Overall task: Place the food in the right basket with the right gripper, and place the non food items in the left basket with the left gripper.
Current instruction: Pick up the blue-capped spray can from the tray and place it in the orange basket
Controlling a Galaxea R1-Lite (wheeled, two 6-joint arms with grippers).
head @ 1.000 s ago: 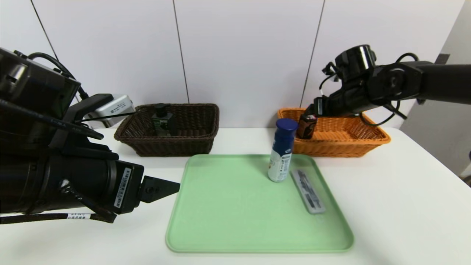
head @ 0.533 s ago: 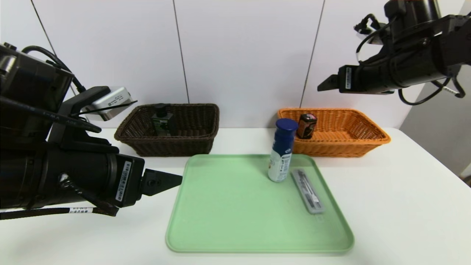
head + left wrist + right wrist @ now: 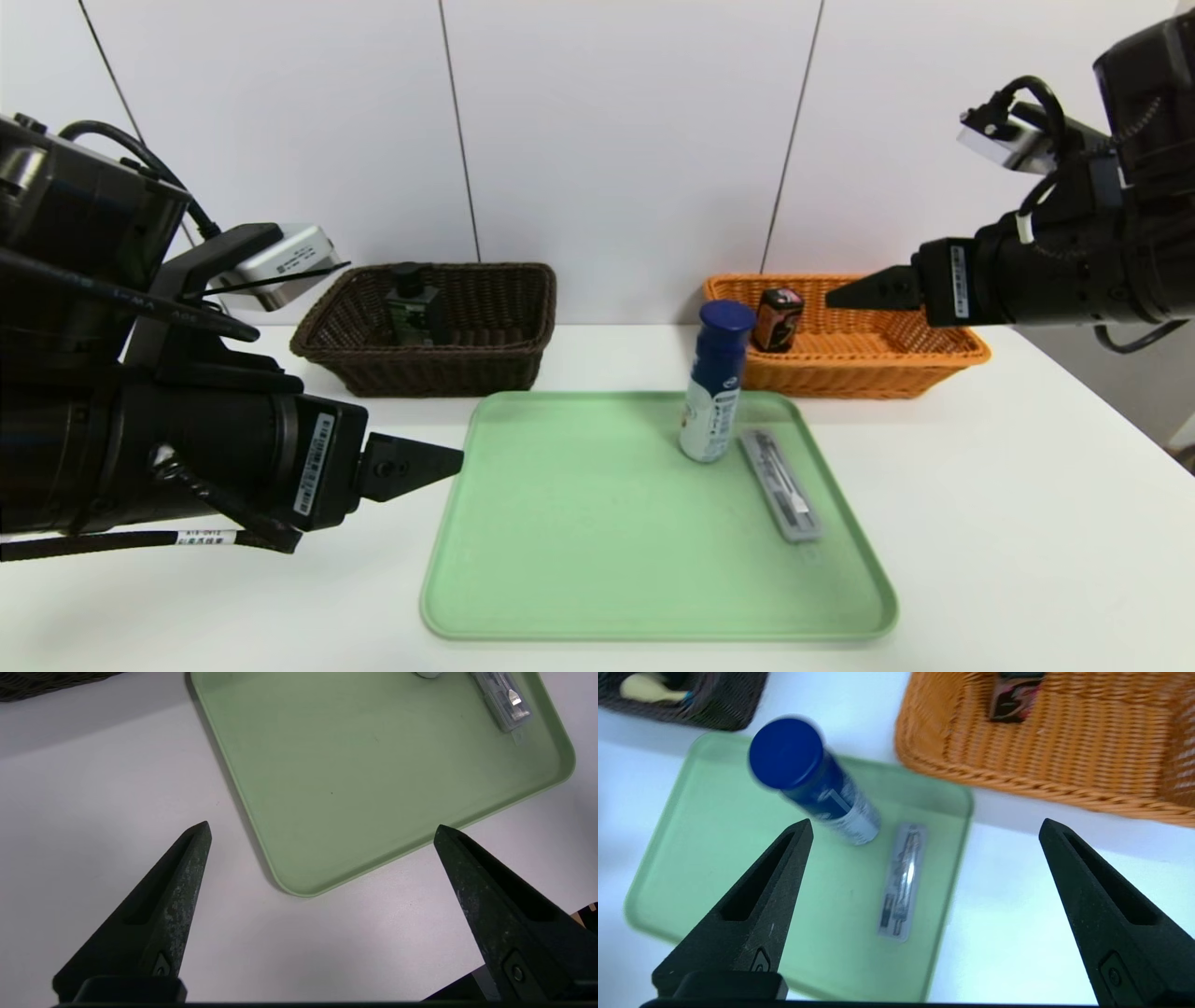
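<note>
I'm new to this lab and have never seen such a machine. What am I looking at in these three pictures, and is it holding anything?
It is a two-armed robot. One picture looks down from its head; the other two come from cameras on its wrists, looking out between black pointed fingers. The left gripper and right gripper are both open and hold nothing. On the white table lies a green tray with a blue-capped white bottle standing beside a flat clear case. Behind, a brown basket holds a black bottle; an orange basket holds a small dark box.
</note>
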